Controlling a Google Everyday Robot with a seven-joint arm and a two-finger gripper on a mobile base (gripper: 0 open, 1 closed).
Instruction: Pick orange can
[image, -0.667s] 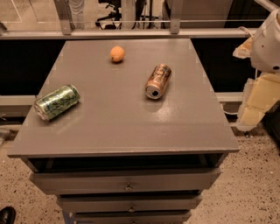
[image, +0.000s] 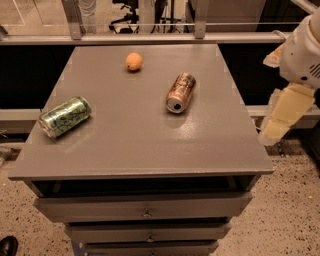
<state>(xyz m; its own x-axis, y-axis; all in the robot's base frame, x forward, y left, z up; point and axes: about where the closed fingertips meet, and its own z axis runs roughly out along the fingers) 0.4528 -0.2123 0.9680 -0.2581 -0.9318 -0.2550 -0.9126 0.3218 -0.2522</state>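
Observation:
The orange can (image: 180, 92), copper-orange and brown, lies on its side right of the middle of the grey tabletop (image: 140, 145). Its silver top with the dark opening faces the front. My gripper (image: 272, 134) hangs off the table's right edge, pointing down, higher than the front right corner. It is well to the right of the can, apart from it, and holds nothing that I can see.
A green patterned can (image: 65, 116) lies on its side near the table's left edge. A small round orange fruit (image: 133, 61) sits at the back centre. Drawers (image: 145, 210) are below the tabletop. A rail and glass partition stand behind the table.
My gripper has shifted slightly left, toward the table's right edge. The cans and the fruit have not moved.

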